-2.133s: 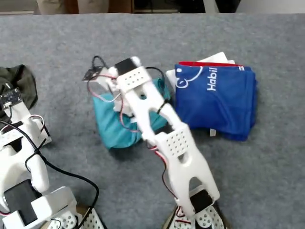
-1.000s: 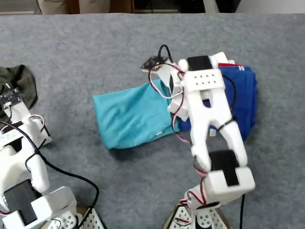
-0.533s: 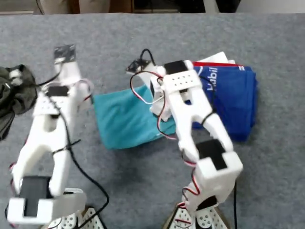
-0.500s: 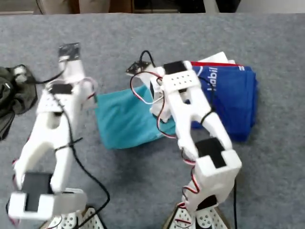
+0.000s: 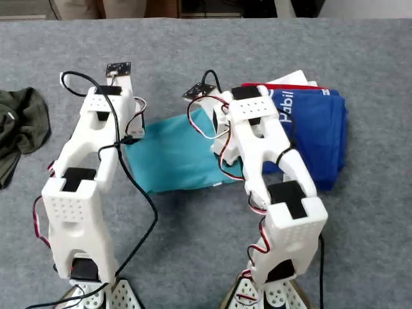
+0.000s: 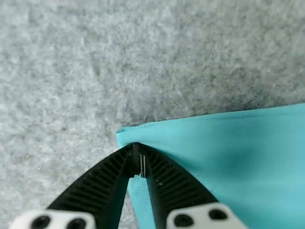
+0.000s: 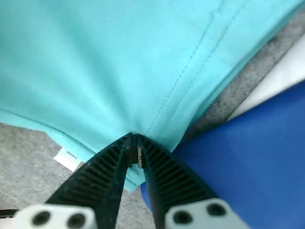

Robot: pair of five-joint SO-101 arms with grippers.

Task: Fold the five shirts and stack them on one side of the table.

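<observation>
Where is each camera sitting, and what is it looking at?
High view: fixed above the table, looking down; shows the left arm, the right arm, the teal shirt, the blue shirt and a green shirt.
Left wrist view: on the left arm's wrist, looking along the left gripper, shut on the teal shirt's corner.
Right wrist view: on the right arm's wrist, looking along the right gripper, shut on the teal shirt's edge beside the blue shirt.
Shared: all three see the teal shirt; the high and right wrist views share the blue shirt.
</observation>
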